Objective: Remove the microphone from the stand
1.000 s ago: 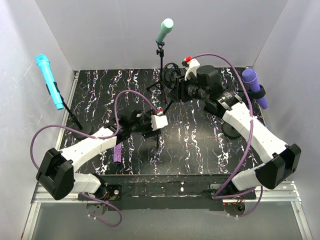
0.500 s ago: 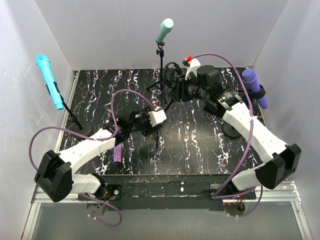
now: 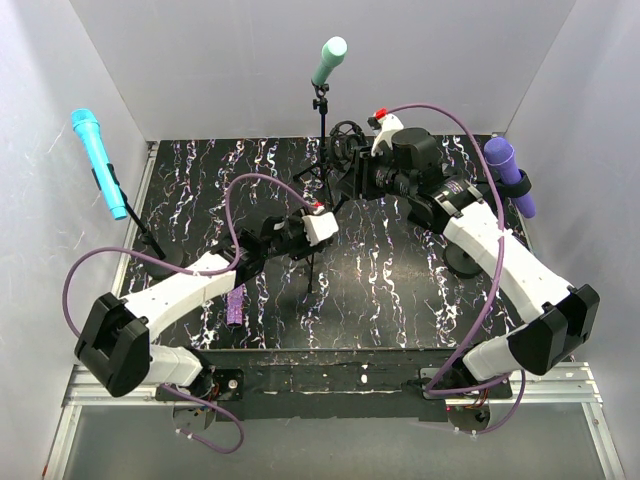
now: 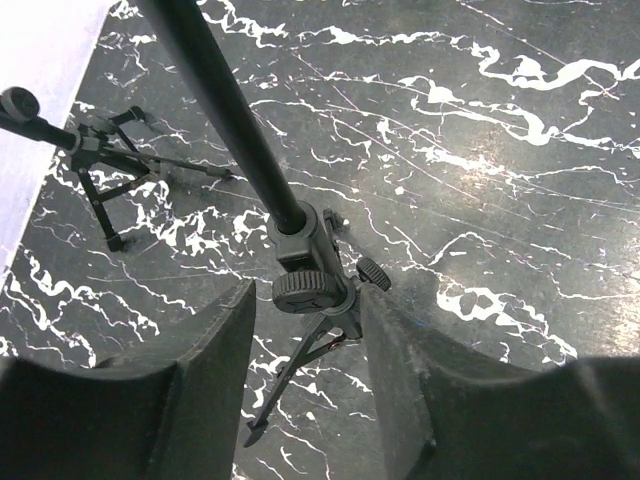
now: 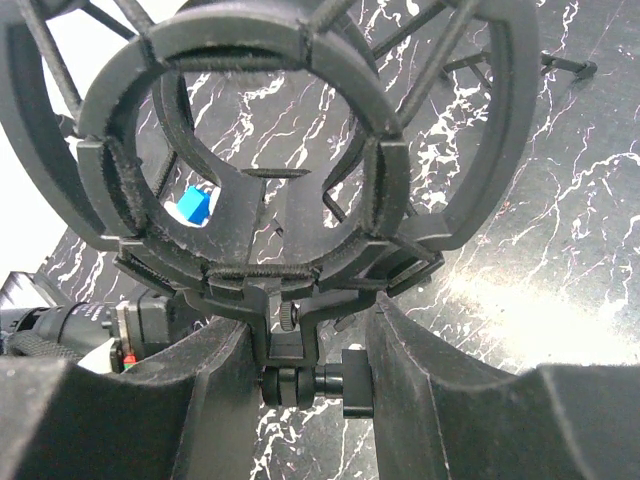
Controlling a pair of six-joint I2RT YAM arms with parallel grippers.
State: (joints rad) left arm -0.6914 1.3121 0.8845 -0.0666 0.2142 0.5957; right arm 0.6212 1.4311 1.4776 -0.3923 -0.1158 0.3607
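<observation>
A black tripod stand stands tilted at the table's centre, with an empty ring-shaped shock mount on top. My right gripper is shut on the mount's swivel joint, and the empty ring fills the right wrist view above my gripper. My left gripper is open and straddles the stand's leg hub. In the left wrist view the right finger touches the hub and the left finger has a small gap. A flat purple patterned strip lies on the table, left of the stand.
A teal microphone sits on a tripod stand at the back, its legs near my left gripper. A cyan microphone is on a stand at the left wall, and a purple one on a round-based stand at the right.
My left gripper has moved up and a little right along the stand, from low near the legs to around the hub. The right gripper and mount shifted only slightly.
</observation>
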